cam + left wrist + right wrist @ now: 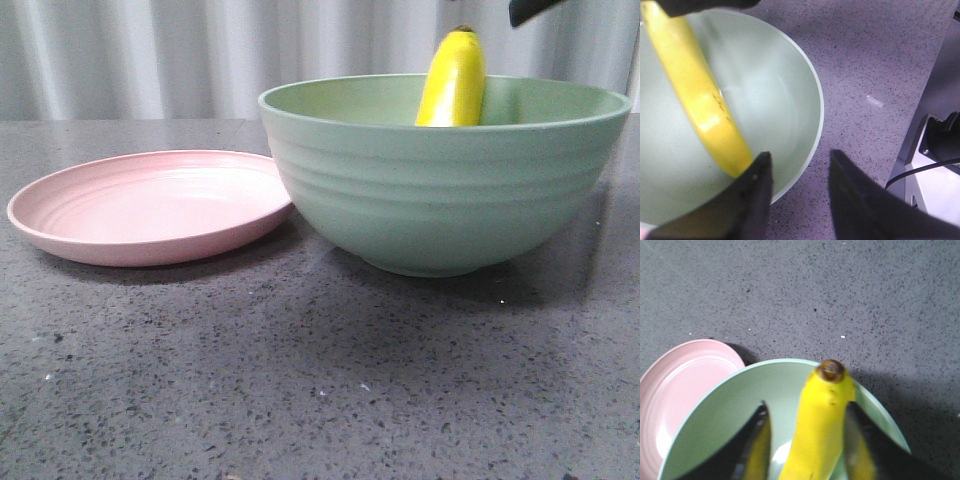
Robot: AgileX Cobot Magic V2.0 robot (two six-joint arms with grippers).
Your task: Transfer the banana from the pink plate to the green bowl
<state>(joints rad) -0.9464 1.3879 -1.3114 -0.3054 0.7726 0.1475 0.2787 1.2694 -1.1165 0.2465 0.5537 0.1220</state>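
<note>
Your banana (454, 80) stands nearly upright inside the green bowl (440, 190), dark tip above the rim; treat it as light, stiff and glossy, so take it mid-body, across the curve. The right tool (807, 440) straddles it, jaws apart, seemingly not touching; the left tool (800, 195) is open and empty. The front and right wrist views show the pink plate (150, 205) bare beside the bowl.

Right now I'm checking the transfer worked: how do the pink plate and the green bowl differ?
The pink plate is shallow with a low rim; the green bowl is deep and much taller. The plate holds nothing, while the bowl holds the banana, leaning with its dark tip above the rim. The plate has faint rings inside; the bowl has ridges outside. Both are round, matte and pastel, standing side by side.
</note>
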